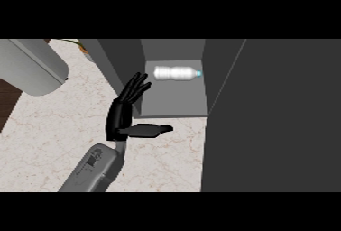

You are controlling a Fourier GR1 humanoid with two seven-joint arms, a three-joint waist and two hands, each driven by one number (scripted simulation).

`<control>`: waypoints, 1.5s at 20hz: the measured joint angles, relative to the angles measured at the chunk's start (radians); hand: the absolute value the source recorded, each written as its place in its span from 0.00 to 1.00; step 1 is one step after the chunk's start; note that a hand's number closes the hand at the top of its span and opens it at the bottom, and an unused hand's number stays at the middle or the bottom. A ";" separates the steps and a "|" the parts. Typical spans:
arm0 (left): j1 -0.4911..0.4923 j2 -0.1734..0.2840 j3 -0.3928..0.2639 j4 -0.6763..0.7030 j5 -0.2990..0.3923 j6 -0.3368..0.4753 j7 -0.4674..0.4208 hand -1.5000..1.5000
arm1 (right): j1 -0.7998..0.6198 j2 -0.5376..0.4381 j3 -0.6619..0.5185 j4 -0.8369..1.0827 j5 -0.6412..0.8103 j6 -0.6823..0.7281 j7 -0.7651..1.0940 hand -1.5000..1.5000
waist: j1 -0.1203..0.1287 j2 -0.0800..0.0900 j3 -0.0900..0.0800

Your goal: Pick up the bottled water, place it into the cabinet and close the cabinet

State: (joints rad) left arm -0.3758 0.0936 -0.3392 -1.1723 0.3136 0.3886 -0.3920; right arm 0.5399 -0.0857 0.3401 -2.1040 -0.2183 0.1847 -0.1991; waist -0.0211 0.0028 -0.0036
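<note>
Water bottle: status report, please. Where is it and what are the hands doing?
Bottled water lying on its side inside the open cabinet. Left robot hand open, fingers straight, just outside the cabinet. Right robot hand not in view. Door not yet closed.

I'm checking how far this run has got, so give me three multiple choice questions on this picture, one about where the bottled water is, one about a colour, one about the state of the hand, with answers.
1. Where is the bottled water?
A. Lying on its side inside the cabinet
B. Standing on the marble counter
C. Held in the hand

2. What colour is the bottle's cap?
A. Red
B. Light blue
C. Black

3. What state is the left hand in?
A. Curled round the bottle
B. Open, fingers straight
C. Out of view

Answers:
1 A, the bottle lies sideways on the cabinet floor near the back.
2 B, the cap at its right end shows light blue.
3 B, the fingers point straight toward the cabinet opening, thumb out to the side, nothing held.
</note>
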 measured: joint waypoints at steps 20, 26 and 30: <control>0.283 0.030 -0.055 -0.590 0.022 -0.059 0.151 0.00 | 0.053 -0.018 0.060 -0.076 0.029 -0.055 0.020 0.00 | 0.023 -0.006 0.003; 0.426 0.064 -0.122 -0.774 0.008 -0.081 0.183 0.00 | 0.053 -0.071 0.083 -0.069 0.086 -0.025 -0.004 1.00 | 0.024 -0.006 0.004; 0.520 0.098 -0.122 -0.867 0.028 -0.106 0.171 0.00 | 0.059 -0.129 0.125 -0.090 0.127 0.013 0.036 1.00 | 0.027 -0.006 0.004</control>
State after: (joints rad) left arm 0.1440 0.1915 -0.4608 -2.0396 0.3419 0.2829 -0.2206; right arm 0.5987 -0.2151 0.4652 -2.1938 -0.0918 0.1980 -0.1630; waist 0.0054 -0.0034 -0.0001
